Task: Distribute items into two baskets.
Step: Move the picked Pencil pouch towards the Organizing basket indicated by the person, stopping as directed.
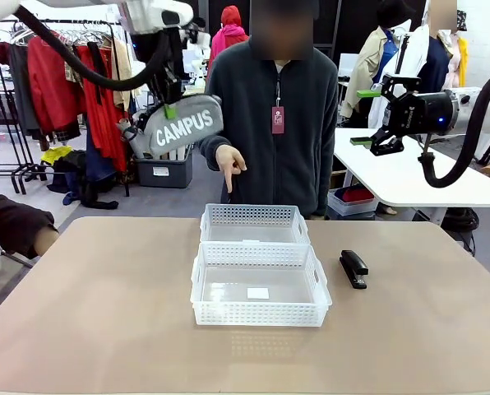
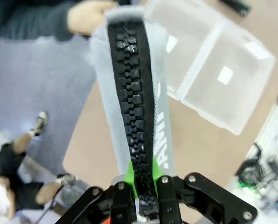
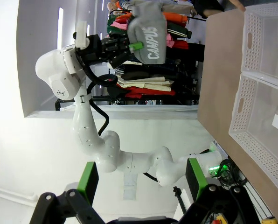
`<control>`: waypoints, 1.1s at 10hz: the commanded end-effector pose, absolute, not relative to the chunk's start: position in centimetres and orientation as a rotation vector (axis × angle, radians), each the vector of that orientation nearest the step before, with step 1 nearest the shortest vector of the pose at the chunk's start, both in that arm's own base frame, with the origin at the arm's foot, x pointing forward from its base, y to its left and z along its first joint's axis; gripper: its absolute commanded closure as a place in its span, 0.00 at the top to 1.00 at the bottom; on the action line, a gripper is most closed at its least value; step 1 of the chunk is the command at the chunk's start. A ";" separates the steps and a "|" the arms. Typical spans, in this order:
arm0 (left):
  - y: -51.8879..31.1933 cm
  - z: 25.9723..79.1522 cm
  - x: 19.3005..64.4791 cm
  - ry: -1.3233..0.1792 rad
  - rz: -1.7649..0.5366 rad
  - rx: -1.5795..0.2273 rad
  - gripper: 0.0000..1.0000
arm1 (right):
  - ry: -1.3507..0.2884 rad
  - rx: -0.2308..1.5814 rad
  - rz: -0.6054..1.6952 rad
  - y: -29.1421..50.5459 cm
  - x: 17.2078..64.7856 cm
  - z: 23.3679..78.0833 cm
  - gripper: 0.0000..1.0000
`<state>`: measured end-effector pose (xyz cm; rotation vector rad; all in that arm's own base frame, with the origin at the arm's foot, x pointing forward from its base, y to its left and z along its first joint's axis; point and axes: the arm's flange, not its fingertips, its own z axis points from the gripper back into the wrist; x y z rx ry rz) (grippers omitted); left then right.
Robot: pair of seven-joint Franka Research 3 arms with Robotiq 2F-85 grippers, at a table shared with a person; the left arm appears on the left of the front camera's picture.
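Pouch (image 1: 183,125) held high, ten o'clock of the baskets (image 1: 257,313) — left gripper (image 1: 169,111) clamped on its zip for carrying. Right gripper (image 1: 364,117): jaws apart.

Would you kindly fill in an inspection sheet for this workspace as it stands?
Surface: plain tan table.
Job's things: two translucent white lattice plastic baskets, near basket and far basket, touching, both empty; small black stapler on the table right of the near basket; grey fabric "CAMPUS" zip pouch held aloft.
Clutter: nothing seen.
Grippers: left gripper shut on the pouch; right gripper open, raised.
Cables: black hose along each arm.
Surroundings: person's hand pointing down over far basket; clothes rack behind.
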<state>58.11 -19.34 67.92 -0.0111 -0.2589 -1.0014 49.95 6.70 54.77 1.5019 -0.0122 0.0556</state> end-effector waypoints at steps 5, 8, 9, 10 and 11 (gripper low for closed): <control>-27.2 62.5 62.2 -0.239 -1.432 0.072 0.00 | -0.011 1.498 0.058 6.7 49.9 54.9 1.00; -31.1 59.5 62.5 -0.260 -1.527 0.074 0.00 | -0.011 1.498 0.058 6.7 49.9 54.9 1.00; -31.9 58.7 62.5 -0.247 -1.544 0.068 0.00 | -0.011 1.498 0.058 6.7 49.9 54.9 1.00; -32.7 57.8 62.2 -0.232 -1.573 0.062 0.00 | -0.011 1.498 0.058 6.7 49.9 54.9 1.00; -33.4 57.0 62.1 -0.225 -1.591 0.062 0.00 | -0.011 1.498 0.058 6.7 49.9 54.9 1.00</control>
